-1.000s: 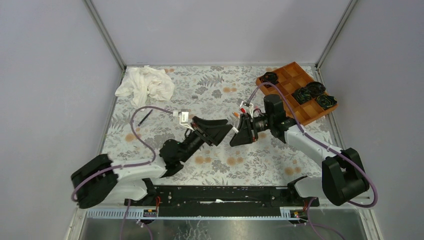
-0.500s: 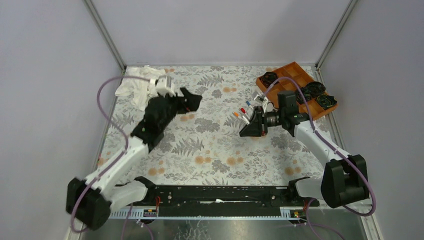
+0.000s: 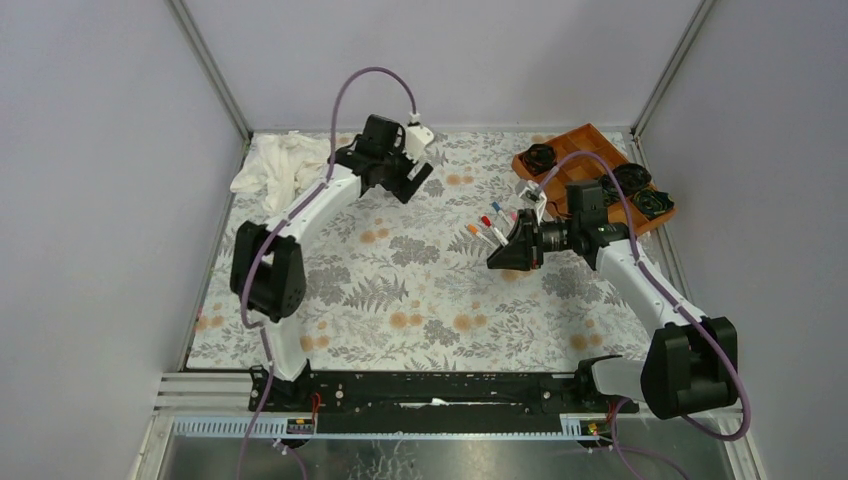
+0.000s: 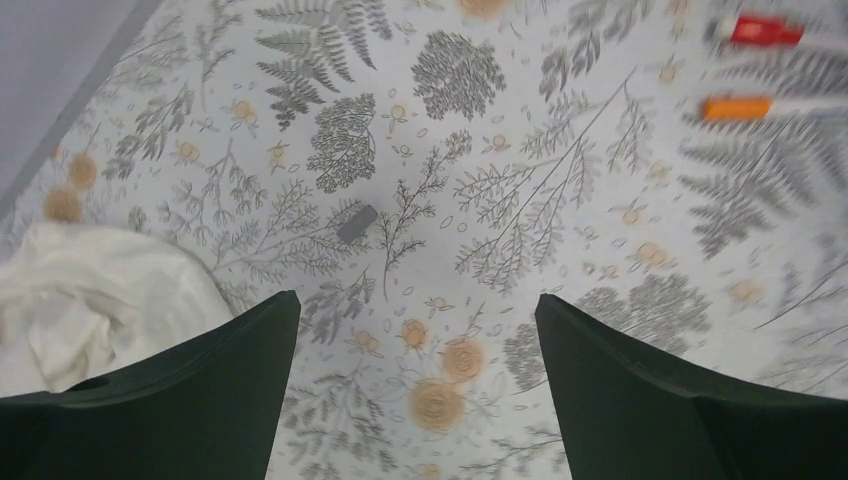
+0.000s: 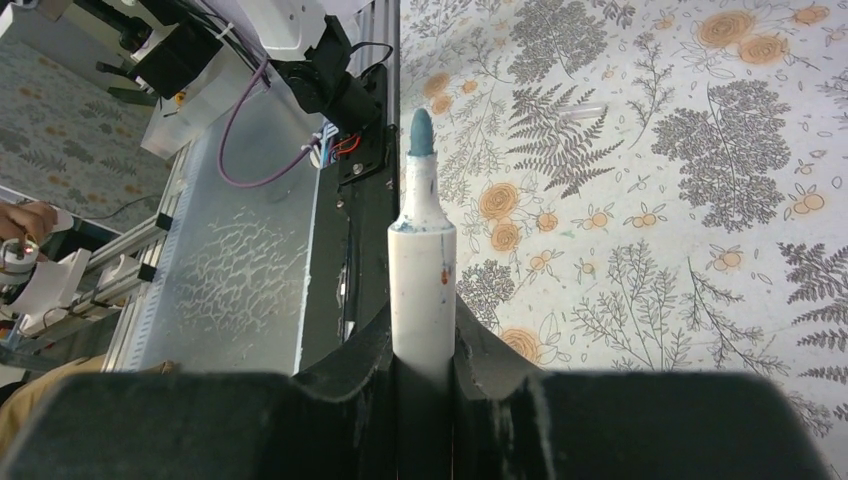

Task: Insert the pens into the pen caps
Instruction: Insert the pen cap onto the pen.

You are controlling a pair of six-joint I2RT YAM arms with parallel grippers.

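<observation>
Left gripper (image 4: pixel 415 310) extended far, gaping, right gripper (image 5: pixel 423 362) clamping pen (image 5: pixel 422 270) (uncapped)

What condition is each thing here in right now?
left gripper: open, empty, above the table.
right gripper: shut on the teal-tipped pen.
teal-tipped pen: uncapped, tip exposed.
red-ended pen: lying flat.
orange-ended pen: lying flat.
white cloth: crumpled.
small grey piece: lying loose.

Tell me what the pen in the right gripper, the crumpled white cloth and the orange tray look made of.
Pen: likely plastic, matte white barrel with a moulded step; its blue-green tip looks like felt.
Cloth: soft fabric, judging by its crumpled folds.
Tray: matte orange, probably plastic, given the uniform colour and thin straight dividers; painted wood cannot be excluded.
</observation>
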